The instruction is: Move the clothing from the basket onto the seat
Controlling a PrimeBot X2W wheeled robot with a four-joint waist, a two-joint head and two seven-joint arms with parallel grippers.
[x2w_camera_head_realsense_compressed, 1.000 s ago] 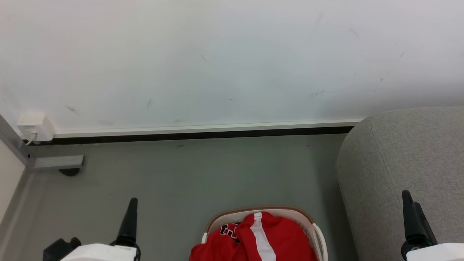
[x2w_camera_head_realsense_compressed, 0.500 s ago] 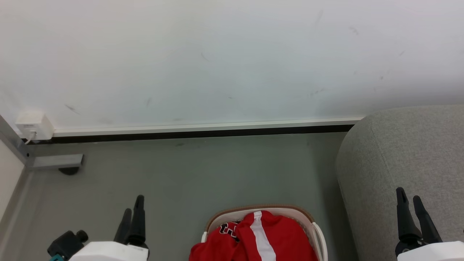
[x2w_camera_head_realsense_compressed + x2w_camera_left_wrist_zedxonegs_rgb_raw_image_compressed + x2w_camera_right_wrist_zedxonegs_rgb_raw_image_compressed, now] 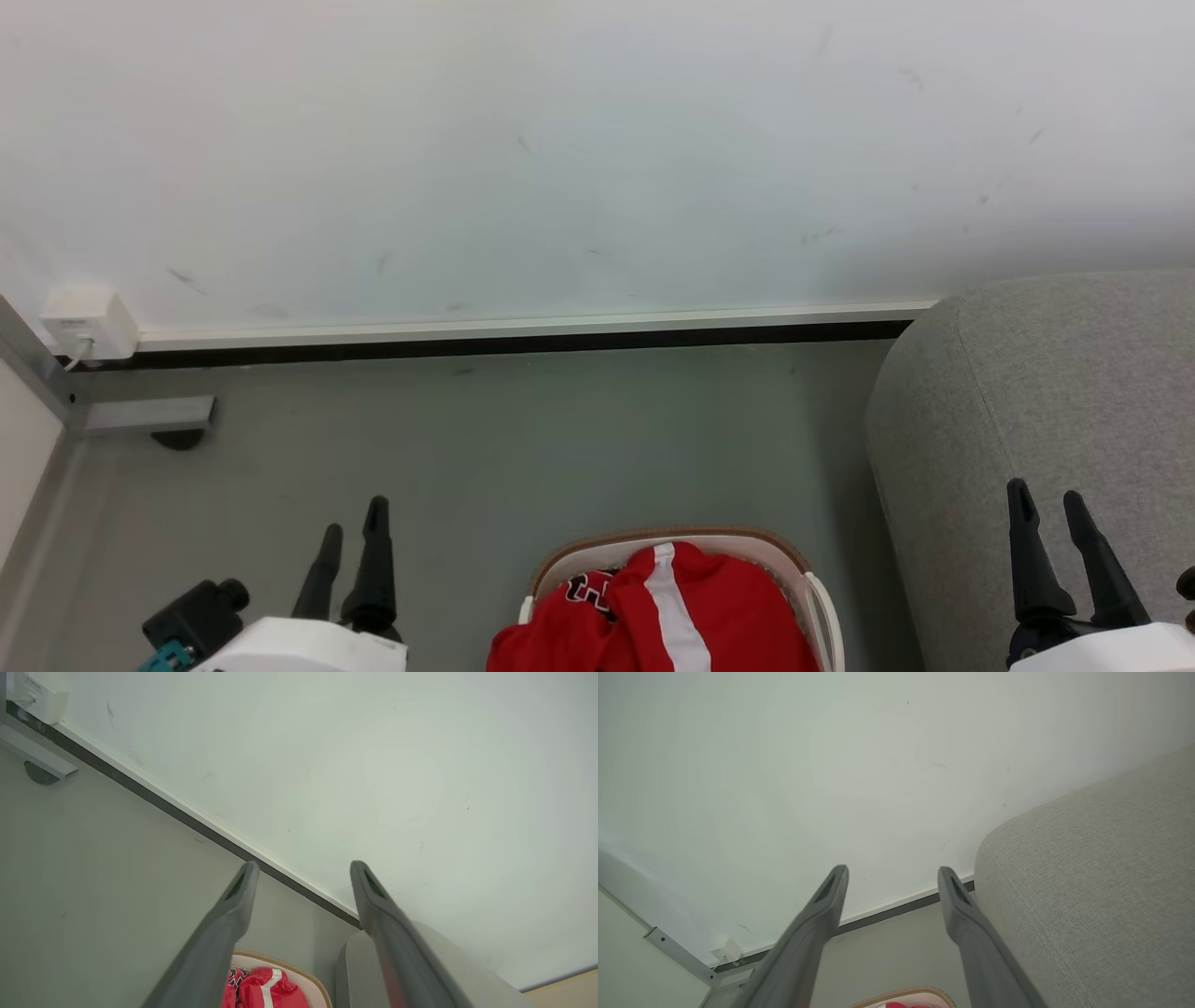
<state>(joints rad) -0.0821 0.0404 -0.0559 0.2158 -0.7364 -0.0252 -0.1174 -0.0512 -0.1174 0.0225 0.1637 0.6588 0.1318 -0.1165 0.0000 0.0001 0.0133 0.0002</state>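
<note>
I see the bright red sports clothing with a white stripe and black-and-white lettering heaped in the small oval white plastic basket with a tan-brown rim band, which stands on the grey-green floor at the bottom middle of my head view. The picture's lower edge cuts the heap off, so it may be one garment or several; I cannot tell. The large light-grey fabric-upholstered seat with a rounded corner stands just beside the basket, on its right, with a strip of floor between them.

My left gripper hangs over bare floor to the left of the basket, its two dark fingers spread apart with nothing between them. My right gripper hovers in front of the seat's fabric, fingers likewise spread wide and holding nothing. Neither one touches the clothing or the basket.

Beyond the floor a white wall rises above a dark skirting strip. A small white socket box sits low at the far left, above a grey metal bracket.
</note>
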